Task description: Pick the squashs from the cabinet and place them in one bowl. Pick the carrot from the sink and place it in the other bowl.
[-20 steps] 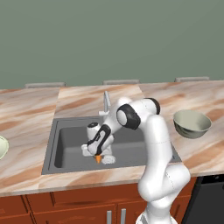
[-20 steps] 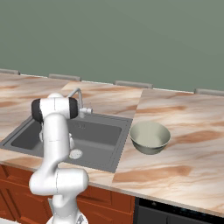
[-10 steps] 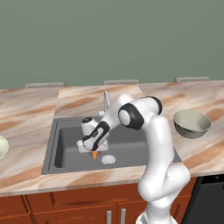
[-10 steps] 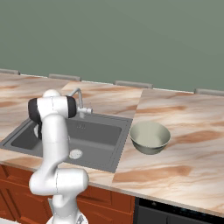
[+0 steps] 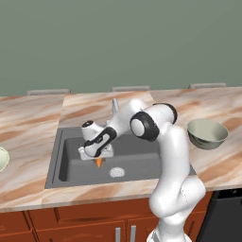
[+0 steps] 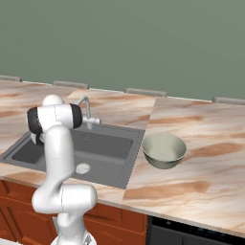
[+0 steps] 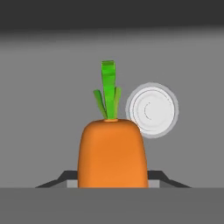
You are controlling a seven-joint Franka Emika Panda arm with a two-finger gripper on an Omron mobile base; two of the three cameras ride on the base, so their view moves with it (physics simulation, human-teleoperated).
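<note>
Counter (image 5: 33, 118): marbled, runs the full width, with the sink (image 5: 66, 165) set into it near the middle in the left base view. Drain (image 5: 116, 172) sits on the sink floor near the front wall.

Arm: reaches down into the sink from the front edge of the counter.

Bowl (image 5: 207, 133): the one beside the sink stands on the counter off the sink's right edge, well apart from the gripper. It looks empty from the right base view (image 6: 164, 150). A sliver of a second pale bowl (image 5: 2, 158) shows at the far left edge of the counter.

Change over the last second: the gripper (image 5: 97, 155) has risen from near the sink floor and shifted toward the sink's left wall. The carrot (image 5: 99, 162) has come up with it and now hangs clear of the floor. Judgement: the pick has succeeded; what remains for this item is the carry out over the sink rim to its bowl.

Jaws: closed narrow on the carrot. In the hand view the carrot (image 7: 112, 153) fills the space between the fingertips (image 7: 65, 178), its green top pointing away from the hand, drain behind it.
</note>
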